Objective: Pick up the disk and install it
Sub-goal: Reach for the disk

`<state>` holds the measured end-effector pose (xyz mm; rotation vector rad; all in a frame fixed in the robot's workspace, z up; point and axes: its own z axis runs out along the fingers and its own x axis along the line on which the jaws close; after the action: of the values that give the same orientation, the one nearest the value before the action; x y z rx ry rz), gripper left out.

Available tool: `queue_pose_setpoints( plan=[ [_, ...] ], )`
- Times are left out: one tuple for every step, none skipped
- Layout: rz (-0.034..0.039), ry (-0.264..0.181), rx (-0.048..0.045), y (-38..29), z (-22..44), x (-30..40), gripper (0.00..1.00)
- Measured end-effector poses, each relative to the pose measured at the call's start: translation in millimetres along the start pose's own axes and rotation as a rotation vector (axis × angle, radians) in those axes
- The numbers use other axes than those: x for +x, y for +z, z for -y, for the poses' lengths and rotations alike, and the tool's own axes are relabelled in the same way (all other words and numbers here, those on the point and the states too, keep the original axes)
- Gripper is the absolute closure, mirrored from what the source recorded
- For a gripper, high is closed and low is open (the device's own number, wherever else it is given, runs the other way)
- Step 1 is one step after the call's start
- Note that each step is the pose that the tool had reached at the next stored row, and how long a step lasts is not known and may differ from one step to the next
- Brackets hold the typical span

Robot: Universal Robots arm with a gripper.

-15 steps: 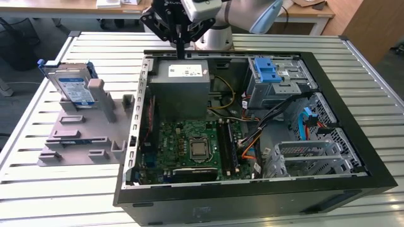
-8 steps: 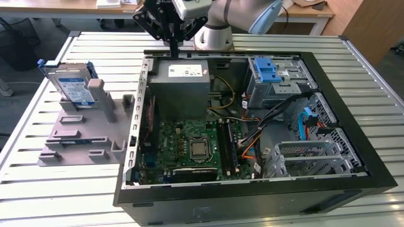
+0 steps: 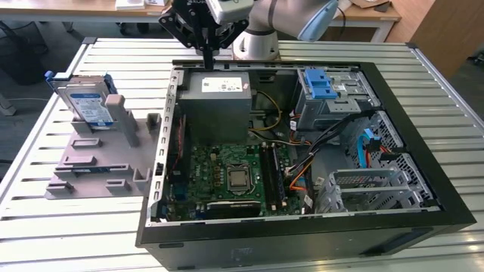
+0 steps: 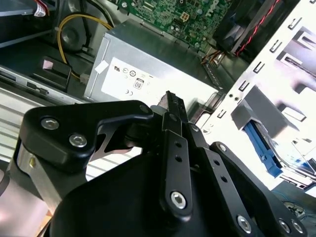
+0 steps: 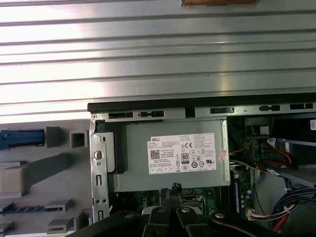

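Note:
The disk, silver with a white-and-blue label and a blue bracket, stands on edge in the grey holder block at the exterior view's left, beside the open computer case. My gripper hangs above the case's far edge, over the grey power supply, well apart from the disk. Its black fingers are shut with nothing between them, as both wrist views show. The disk's blue bracket appears in both wrist views.
Inside the case lie a green motherboard, cable bundles and a blue-latched grey drive cage at the far side on the exterior view's right. All of it rests on a slatted metal table. Desks stand behind the arm.

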<state>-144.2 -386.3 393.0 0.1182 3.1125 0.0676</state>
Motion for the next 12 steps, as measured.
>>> queue_pose_setpoints(
  plan=[
    [0.0000,0.000,0.0000,0.0,0.0,0.7,0.89],
    [0.0000,0.000,0.0000,0.0,0.0,1.5,0.89],
    [0.0000,0.000,0.0000,-0.1,0.0,2.6,0.89],
    [0.0000,0.000,0.0000,-0.1,0.0,3.8,0.89],
    [0.0000,0.000,0.0001,-0.1,0.0,5.1,0.89],
    [0.0000,0.000,0.0003,-0.1,-0.1,6.5,0.89],
    [0.0001,0.000,0.0010,-0.1,-0.2,7.6,0.89],
    [0.0002,0.000,0.0018,-0.1,-0.4,8.6,0.89],
    [0.0002,0.000,0.0039,-0.2,-0.5,9.4,0.89],
    [0.0006,0.000,0.0084,-0.2,-0.8,9.8,0.89],
    [0.0009,0.000,0.0124,-0.2,-1.1,10.0,0.89],
    [0.0010,0.000,0.0136,-0.2,-1.3,10.2,0.89]
  ],
)
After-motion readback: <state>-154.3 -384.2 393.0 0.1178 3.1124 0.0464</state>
